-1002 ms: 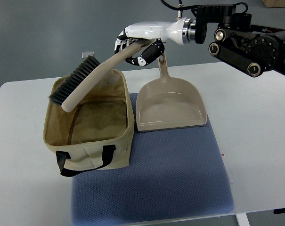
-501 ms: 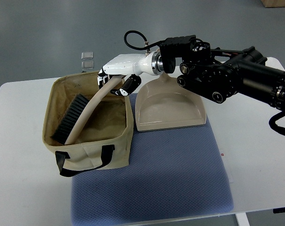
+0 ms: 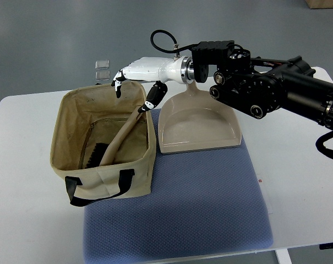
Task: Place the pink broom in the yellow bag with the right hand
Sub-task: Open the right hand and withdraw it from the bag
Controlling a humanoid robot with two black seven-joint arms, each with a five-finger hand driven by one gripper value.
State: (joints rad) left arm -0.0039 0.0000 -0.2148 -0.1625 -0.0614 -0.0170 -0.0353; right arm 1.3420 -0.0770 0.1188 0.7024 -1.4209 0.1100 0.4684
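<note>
Fingers [image 3: 120, 78] of the right hand [image 3: 138, 74] are spread and hold nothing — the dark tips hang loose over the far right corner of the yellow bag [image 3: 108, 179], and one of them, near the bag's right wall, is close to the top of the broom handle but I cannot say if it touches. The broom [image 3: 118, 144] lies inside the bag, brush head down on the bottom at the near side, the pale handle leaning up toward the far right corner and resting against the rim there. Its long axis goes so from near-left to far-right, and the upper end points almost at the hand. The handle looks more beige than pink in this view.

Left hand is not visible. Just right of the bag, a beige dustpan [image 3: 198, 129] lies on the blue mat [image 3: 183, 209], which covers the white worktop [image 3: 298, 154].

By my judgement the placing is done — what is left is only to lift the hand up and away to the right, without catching the handle end.
</note>
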